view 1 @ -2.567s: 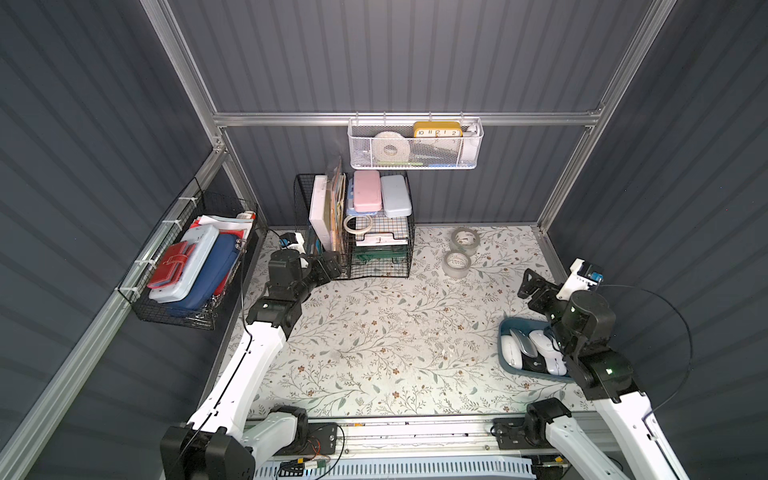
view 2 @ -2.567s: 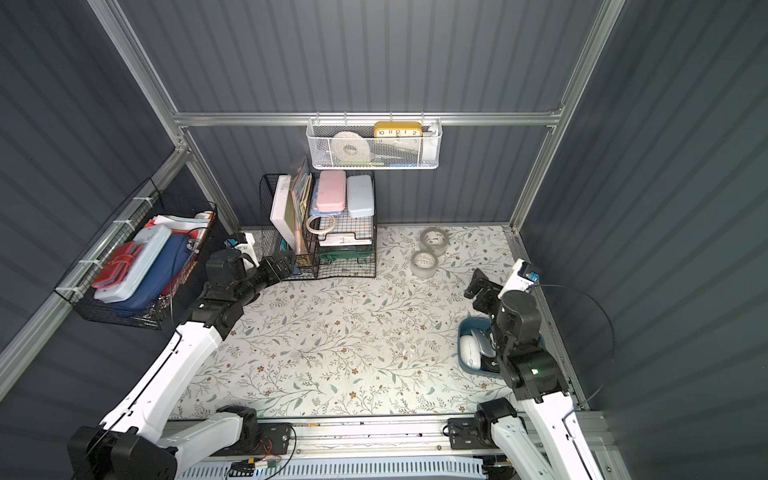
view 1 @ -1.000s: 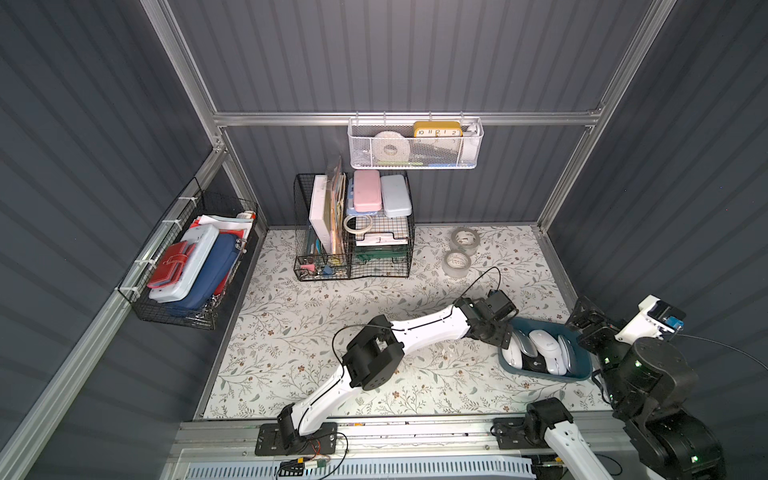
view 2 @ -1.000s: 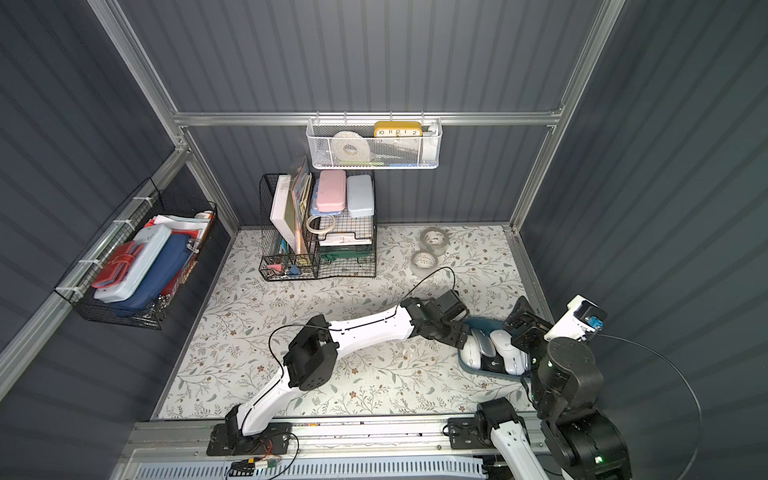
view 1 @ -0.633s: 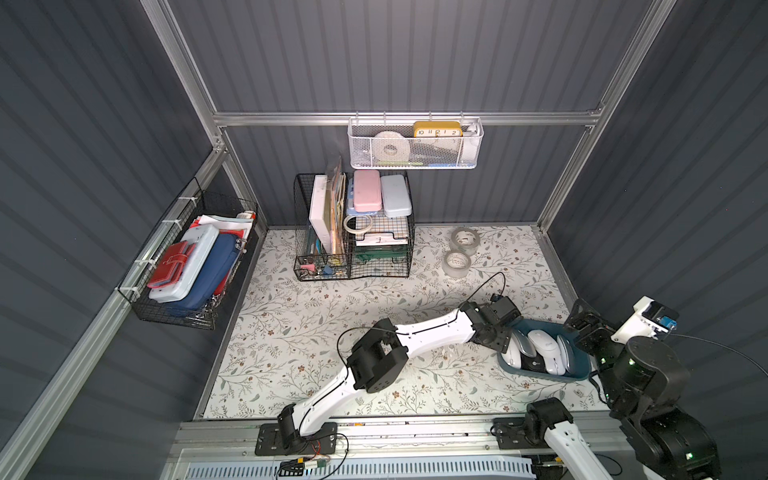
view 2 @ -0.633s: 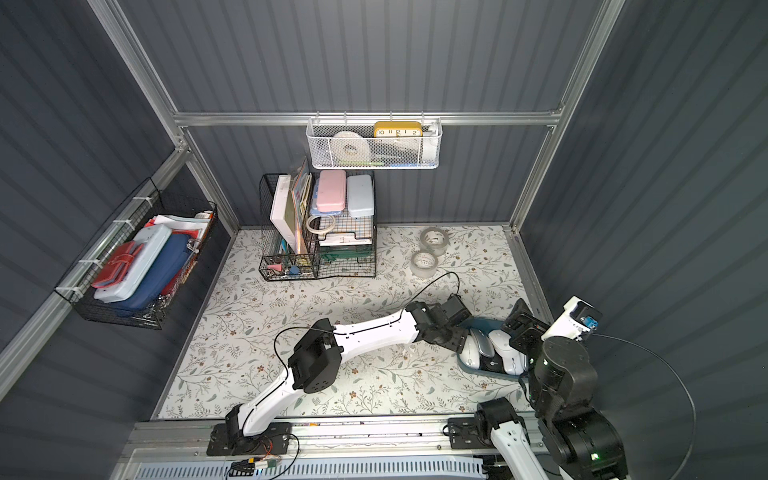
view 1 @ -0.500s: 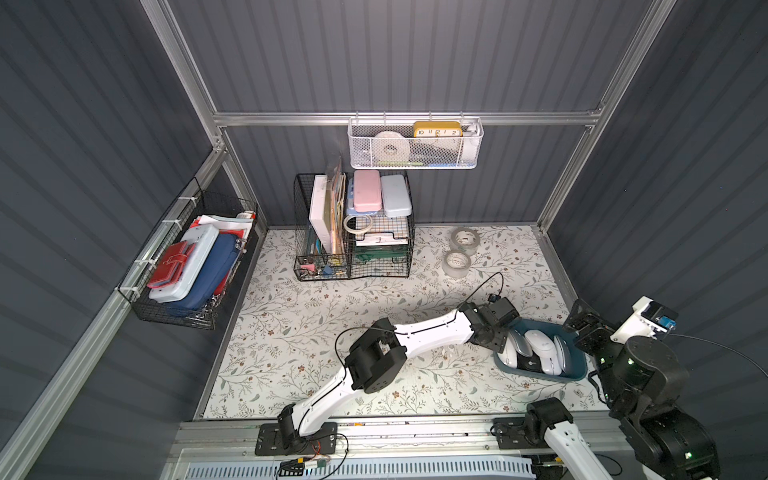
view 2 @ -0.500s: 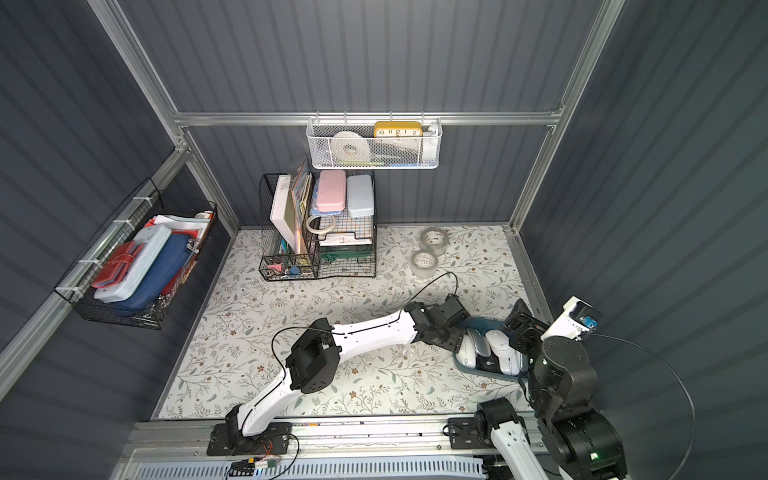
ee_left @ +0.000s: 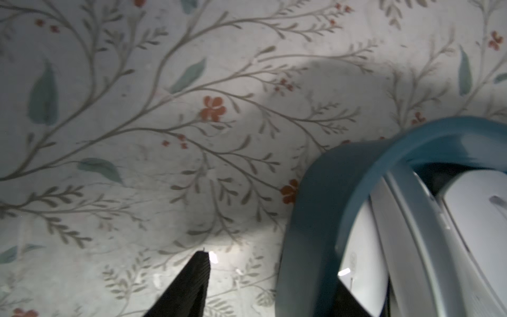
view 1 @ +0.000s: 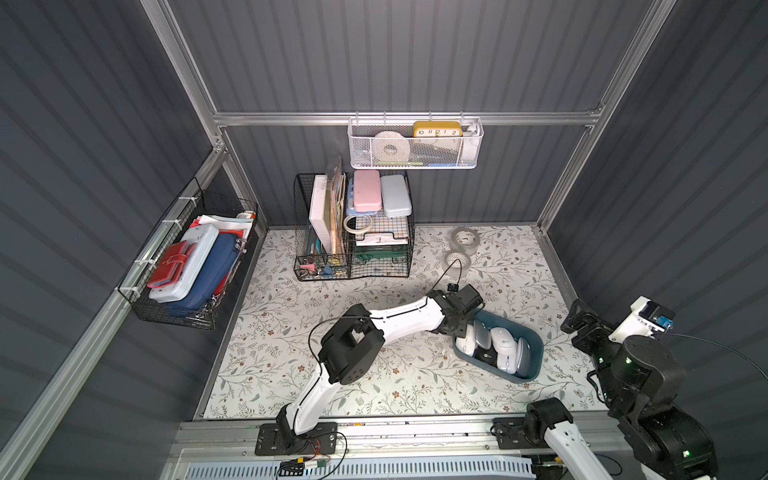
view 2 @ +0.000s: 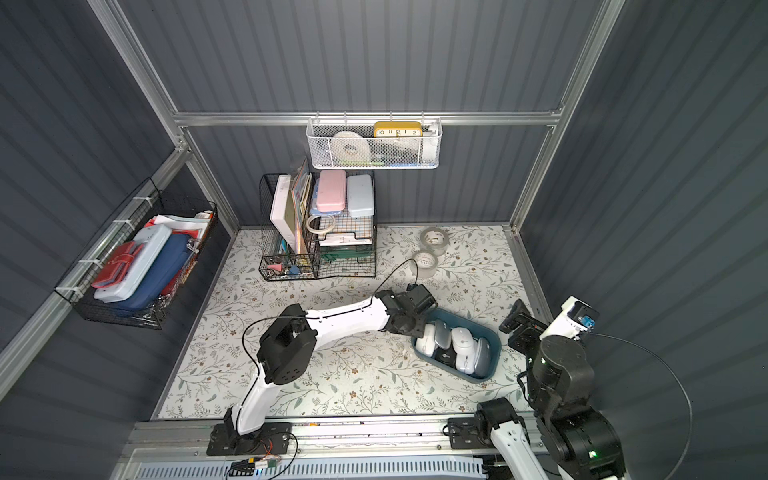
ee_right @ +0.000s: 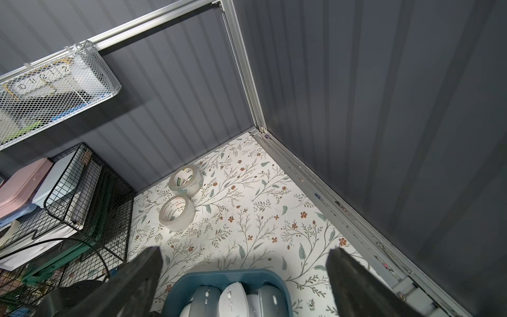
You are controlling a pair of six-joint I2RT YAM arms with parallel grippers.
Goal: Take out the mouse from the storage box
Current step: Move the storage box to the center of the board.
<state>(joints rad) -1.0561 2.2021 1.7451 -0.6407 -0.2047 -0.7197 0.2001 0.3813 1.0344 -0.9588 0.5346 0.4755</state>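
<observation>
1. Currently your storage box (view 1: 535, 349) lies askew on the floral mat (view 1: 374, 374), in the part of the mat toward the right arm. Both top views show it (view 2: 493, 347).
2. You have several mice (view 1: 503, 343) packed side by side in it, white and grey ones with a black one low among them. All of them lie inside the walls.
3. Your left gripper (view 1: 460, 330) is down at the box end that faces the middle of the mat, right at the white mouse (view 1: 468, 340) lying against that wall.
4. Look at the left wrist view: the jaws stand partly apart and straddle the box's wall (ee_left: 310, 219).
5. One finger (ee_left: 189, 285) is outside, over the mat, with a clear gap to the wall. The other finger (ee_left: 347, 300) is inside, between the wall and the white mouse (ee_left: 365, 241).
6. You can see nothing pinched there; whether the inner finger touches the mouse cannot be told.
7. Your right gripper (view 1: 575, 318) hangs raised near the box's opposite end, spread wide, with nothing between its fingers (ee_right: 137, 274). Its wrist view looks down on the box rim (ee_right: 219, 274).
8. Two tape rolls (view 1: 457, 259) stand on the mat behind the box, apart from it, and the black wire basket (view 1: 353, 249) sits by the rear wall.
</observation>
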